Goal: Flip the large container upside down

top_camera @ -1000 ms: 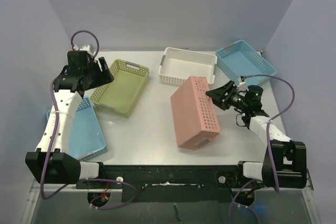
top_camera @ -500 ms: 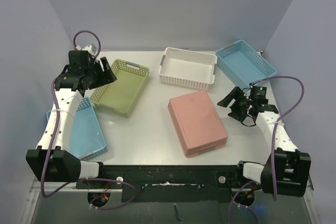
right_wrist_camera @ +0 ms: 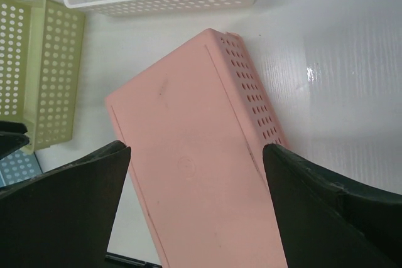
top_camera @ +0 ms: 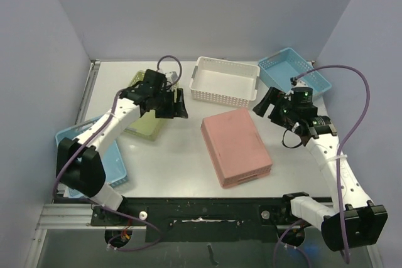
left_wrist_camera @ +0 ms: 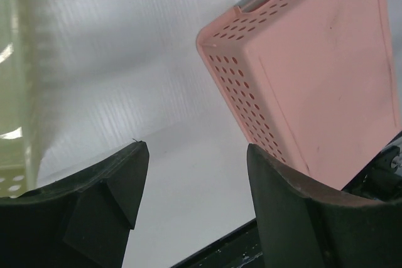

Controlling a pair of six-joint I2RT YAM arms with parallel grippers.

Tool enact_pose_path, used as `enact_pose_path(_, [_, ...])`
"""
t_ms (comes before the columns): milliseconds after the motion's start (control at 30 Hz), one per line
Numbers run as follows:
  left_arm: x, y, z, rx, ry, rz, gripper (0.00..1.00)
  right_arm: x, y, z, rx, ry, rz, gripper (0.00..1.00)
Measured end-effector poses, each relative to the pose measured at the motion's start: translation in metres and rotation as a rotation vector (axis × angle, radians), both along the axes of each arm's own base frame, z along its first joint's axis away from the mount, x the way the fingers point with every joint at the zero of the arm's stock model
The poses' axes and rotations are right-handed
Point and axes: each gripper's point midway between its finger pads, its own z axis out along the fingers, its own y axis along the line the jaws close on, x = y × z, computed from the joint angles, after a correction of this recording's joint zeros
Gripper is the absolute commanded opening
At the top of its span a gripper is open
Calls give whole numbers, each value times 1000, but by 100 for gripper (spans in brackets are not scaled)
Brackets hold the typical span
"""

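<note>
Pink container (top_camera: 237, 145): lying bottom-up, untouched; flip judged complete. Left gripper (top_camera: 181, 107), right gripper (top_camera: 264, 106): both wide, empty. Next: likely left moving in to the container, right backing clear.

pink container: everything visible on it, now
The pink container looks like moulded salmon plastic: a long rectangular bin with a plain solid base, side walls perforated with rows of round holes, and a handle slot in the near short end. It lies upside down, rim on the white table, right of centre and skewed. Nothing sits on it. Neither the left gripper nor the right gripper touches it; both are open beside it.
</note>
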Motion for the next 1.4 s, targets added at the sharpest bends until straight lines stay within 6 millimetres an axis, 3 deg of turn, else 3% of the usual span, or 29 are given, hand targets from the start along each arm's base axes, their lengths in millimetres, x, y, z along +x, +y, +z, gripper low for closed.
enact_pose_path(133, [1, -29, -34, 14, 71, -44, 63, -4, -6, 2, -45, 22, -18, 92])
enact_pose_path(233, [14, -42, -56, 22, 122, -33, 62, -8, -19, 14, -96, 27, -65, 92])
enact_pose_path(400, [39, -65, -75, 9, 147, -18, 61, -7, -33, 66, -153, -59, -103, 93])
enact_pose_path(533, [25, -102, -78, -8, 143, -74, 61, -10, -34, 88, -159, -114, -97, 94])
enact_pose_path(700, [-2, -159, -84, -68, 153, -169, 61, -17, -36, 81, -173, -78, -92, 94])
enact_pose_path(867, [-6, -210, -92, -133, 189, -228, 60, -23, -38, 75, -187, -47, -92, 94])
enact_pose_path(1033, [-16, -285, -73, -237, 162, -359, 58, -29, -42, 73, -201, -28, -99, 94])
enact_pose_path(1100, [-27, -304, -58, -260, 138, -412, 58, -31, -44, 73, -209, -25, -106, 95])
enact_pose_path(1167, [-40, -310, -44, -266, 117, -454, 58, -33, -47, 75, -218, -27, -114, 95])
enact_pose_path(1233, [-43, -300, -26, -272, 98, -457, 58, -36, -49, 78, -231, -30, -119, 96])
enact_pose_path(1300, [-35, -273, -6, -278, 77, -422, 58, -37, -51, 80, -241, -34, -118, 97])
enact_pose_path(1400, [-5, -206, 34, -296, 9, -304, 58, -36, -47, 79, -236, -33, -94, 99])
